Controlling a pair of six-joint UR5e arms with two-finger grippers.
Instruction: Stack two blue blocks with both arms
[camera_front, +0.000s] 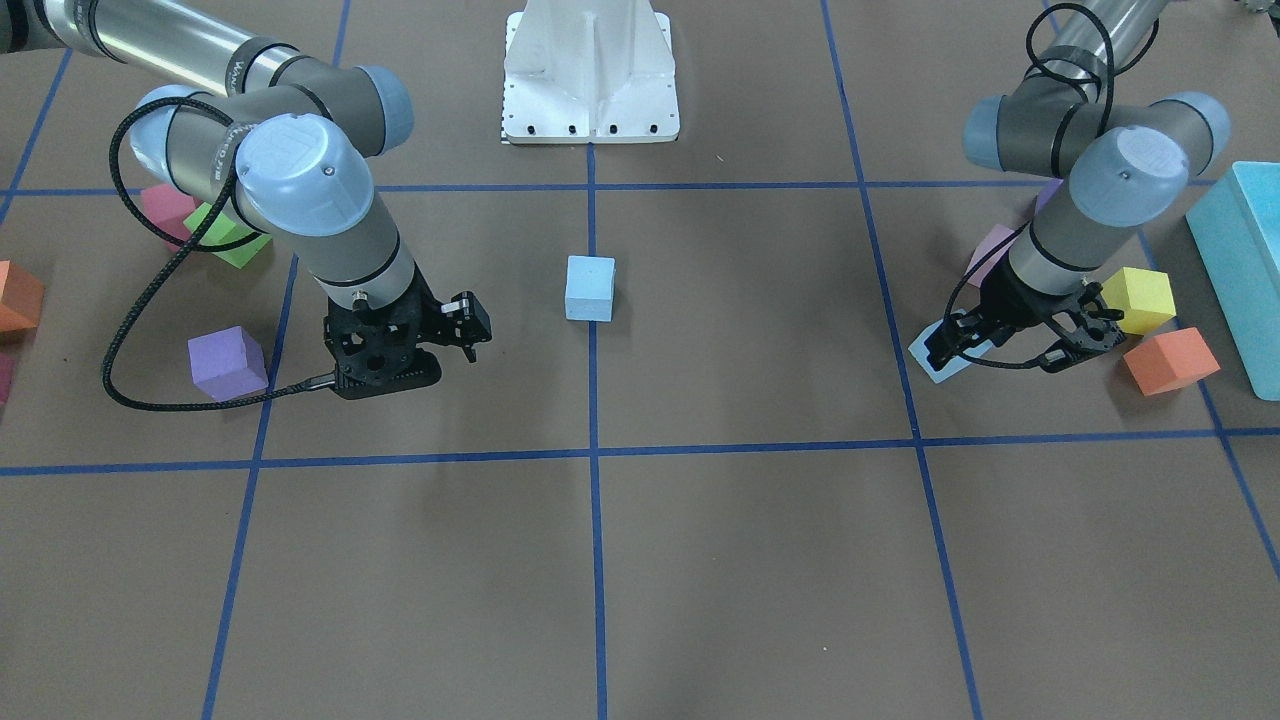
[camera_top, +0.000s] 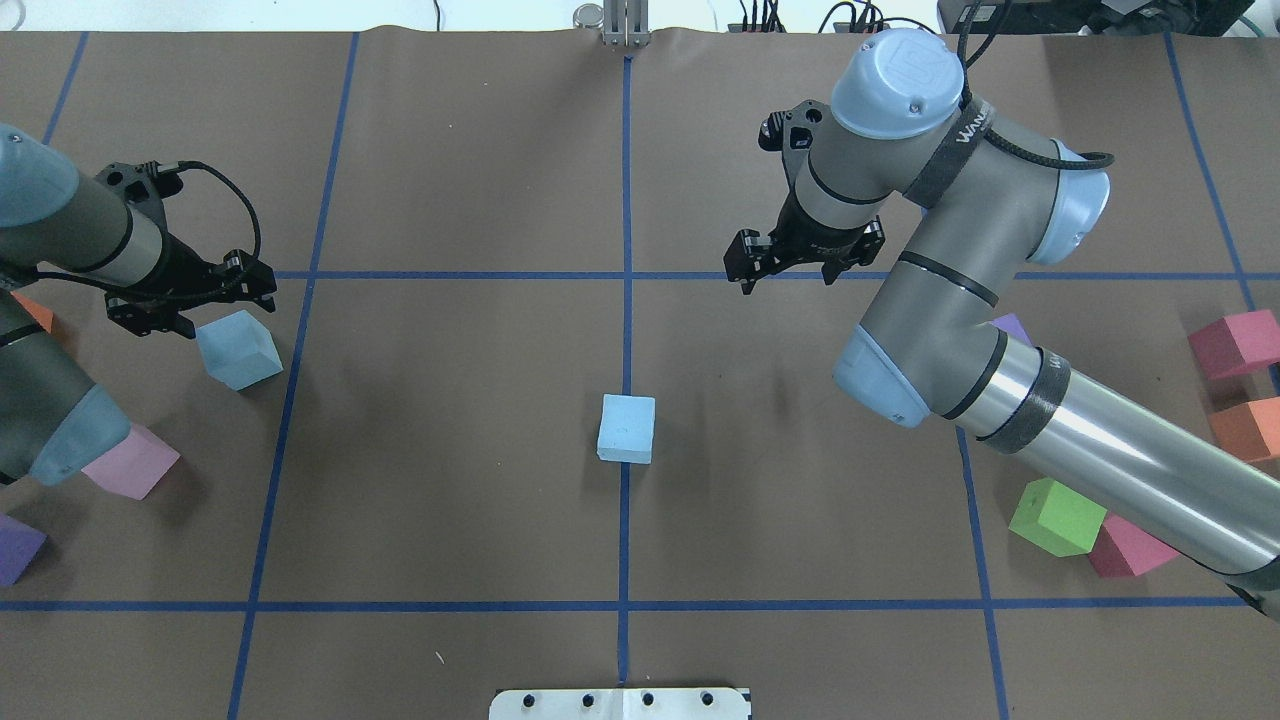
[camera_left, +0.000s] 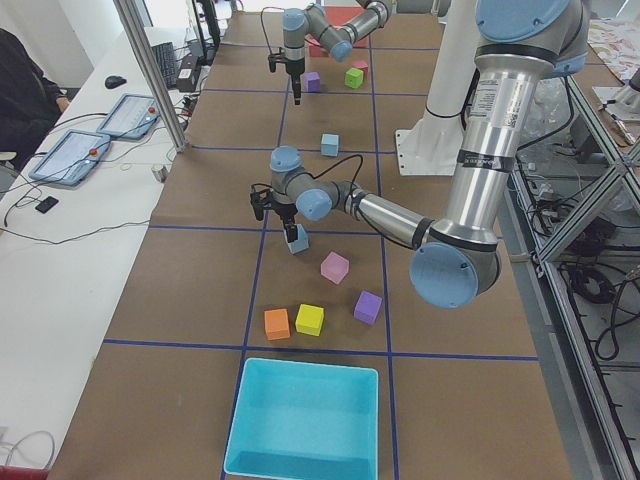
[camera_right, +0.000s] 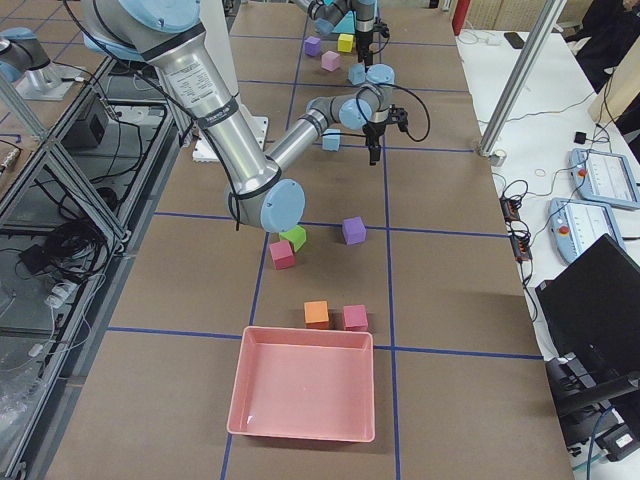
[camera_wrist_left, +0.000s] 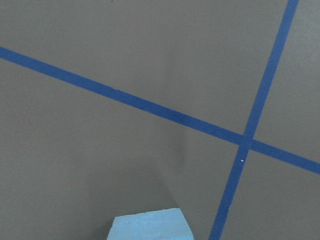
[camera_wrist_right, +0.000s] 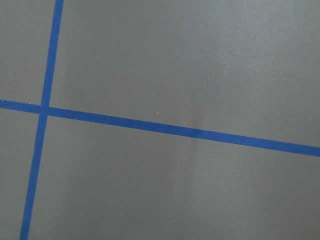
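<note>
One pale blue block (camera_top: 627, 428) sits alone on the centre tape line, and it also shows in the front view (camera_front: 589, 288). The second blue block (camera_top: 238, 348) lies at the left, tilted to the grid. My left gripper (camera_top: 195, 305) is open and hovers just above and beside it, holding nothing. In the front view the left gripper (camera_front: 1000, 358) partly hides that block (camera_front: 935, 362). The left wrist view shows only the block's top edge (camera_wrist_left: 150, 227). My right gripper (camera_top: 790, 275) is open and empty above bare table, well beyond the centre block.
Pink (camera_top: 130, 462), purple (camera_top: 15, 548) and orange (camera_top: 35, 310) cubes lie near the left arm. Green (camera_top: 1057, 517), red-pink (camera_top: 1130, 548), magenta (camera_top: 1235, 342) and orange (camera_top: 1245, 428) cubes lie under the right arm. A turquoise bin (camera_front: 1240, 270) stands at the left end.
</note>
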